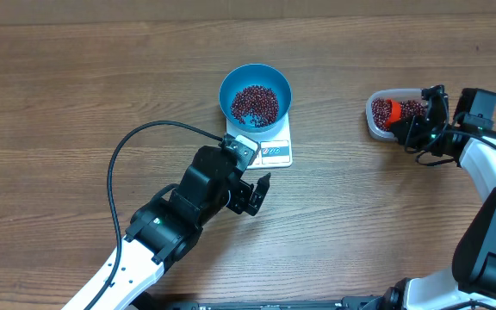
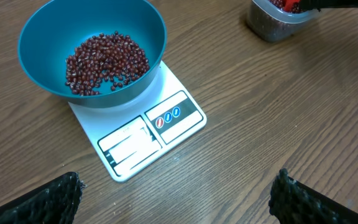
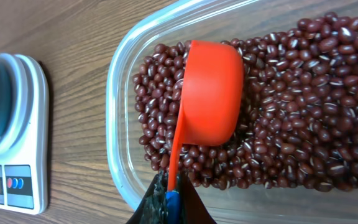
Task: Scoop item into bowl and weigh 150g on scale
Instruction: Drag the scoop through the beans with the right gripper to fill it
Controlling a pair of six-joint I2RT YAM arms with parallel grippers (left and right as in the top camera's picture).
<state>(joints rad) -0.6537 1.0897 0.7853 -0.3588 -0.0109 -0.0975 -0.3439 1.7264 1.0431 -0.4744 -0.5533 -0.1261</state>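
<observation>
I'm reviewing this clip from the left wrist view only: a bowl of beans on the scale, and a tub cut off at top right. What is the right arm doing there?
Observer: The right gripper is shut on the handle of an orange scoop.
Operator: Is the scoop loaded?
Observer: Cannot tell; its cup lies in the beans with only the outer shell showing.
Operator: How full is the tub?
Observer: Beans cover the clear tub floor.
</observation>
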